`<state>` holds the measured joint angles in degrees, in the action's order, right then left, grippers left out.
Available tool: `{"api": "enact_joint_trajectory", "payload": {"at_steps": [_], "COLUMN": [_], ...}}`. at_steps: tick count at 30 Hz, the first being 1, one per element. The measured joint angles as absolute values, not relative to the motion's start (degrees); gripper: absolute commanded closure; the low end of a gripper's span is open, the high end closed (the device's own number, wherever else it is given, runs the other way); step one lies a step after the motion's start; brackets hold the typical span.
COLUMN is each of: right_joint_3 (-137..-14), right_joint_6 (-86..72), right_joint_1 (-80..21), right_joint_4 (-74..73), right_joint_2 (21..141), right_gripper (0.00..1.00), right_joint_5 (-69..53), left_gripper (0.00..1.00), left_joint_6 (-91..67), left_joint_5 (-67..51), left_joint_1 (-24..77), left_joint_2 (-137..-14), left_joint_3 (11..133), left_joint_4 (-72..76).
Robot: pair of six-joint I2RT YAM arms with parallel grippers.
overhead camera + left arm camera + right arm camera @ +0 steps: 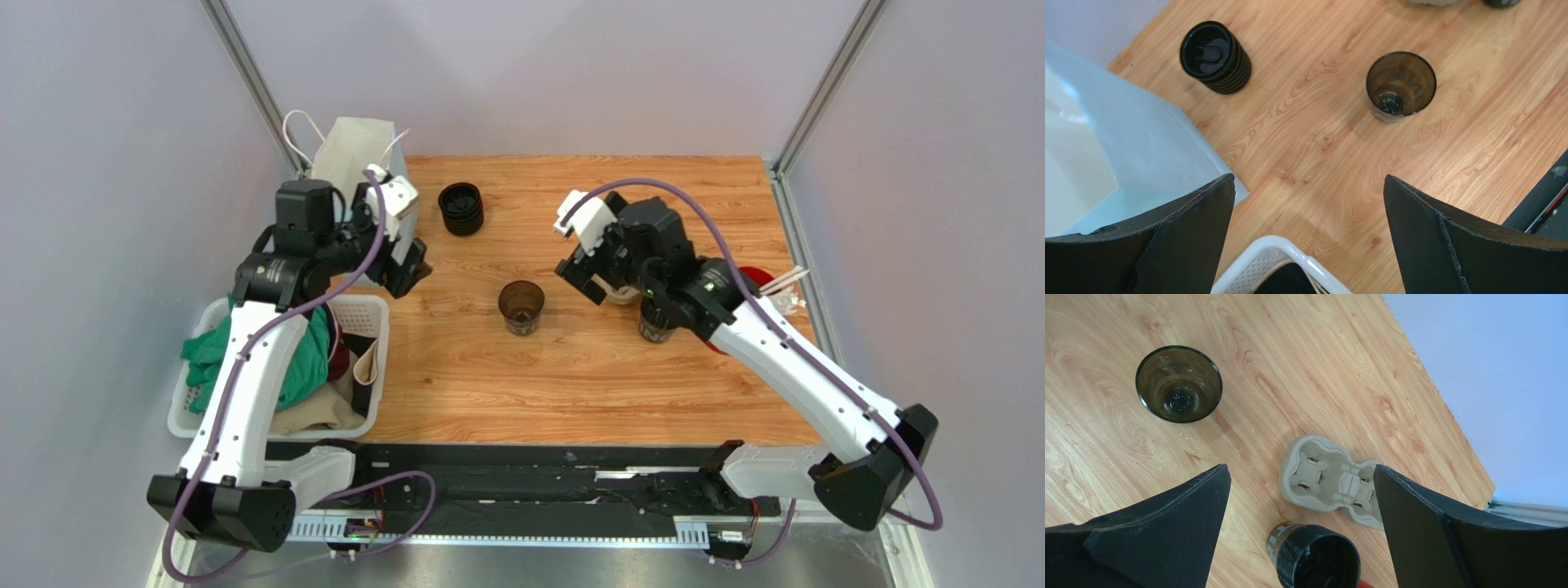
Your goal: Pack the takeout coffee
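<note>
The takeout coffee [1312,558], a smoky cup, stands upright on the wood-grain table [1303,367] near its middle, left of the moulded pulp tray [1330,481]. The right gripper [1300,478] and the left gripper [1306,190] both gape wide, empty.

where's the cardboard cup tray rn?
Right wrist view: the cup tray lies flat on the right half of the table, beside a stack of smoky cups, with the single smoky cup off toward the centre.
</note>
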<state>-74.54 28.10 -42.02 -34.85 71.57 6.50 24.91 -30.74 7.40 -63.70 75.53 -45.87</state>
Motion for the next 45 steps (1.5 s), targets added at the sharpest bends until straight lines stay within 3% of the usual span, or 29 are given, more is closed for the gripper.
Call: {"api": "enact_joint_trajectory", "payload": {"at_steps": [8, 15, 21, 33, 36, 45], "right_joint_3": [-72.2, -68.9, -68.2, -67.3, -67.3, -66.5], "right_joint_6": [26.6, 26.3, 26.3, 26.3, 26.3, 26.3], "right_joint_1": [-36.2, -33.0, -32.4, -31.3, -31.3, -31.3], "right_joint_4": [-34.8, -34.6, -34.3, -32.4, -32.3, -32.0], "right_joint_2": [65.3, 66.6, 66.7, 67.5, 68.2, 69.9], "right_gripper": [0.07, 0.08, 0.08, 0.08, 0.08, 0.09], "right_joint_5": [0.9, -0.1, -0.1, -0.1, -0.1, -0.1], "left_gripper": [0.02, 0.09, 0.14, 0.18, 0.25, 0.26], "left_joint_6": [29.5, 33.8, 37.0, 39.0, 39.0, 39.0], "left_joint_5": [-22.0, -18.9, -19.2, -19.9, -19.8, -19.8], "left_joint_1": [17.5, 18.5, 18.3, 16.0, 15.2, 14.1], "left_joint_2": [-79.2, -99.6, -110.0, -124.3, -126.3, -128.3], "left_joint_3": [81.9, 95.9, 102.7, 117.4, 119.1, 119.7], "left_joint_4": [-45.0, -44.4, -45.0, -45.7, -45.7, -46.4]}}
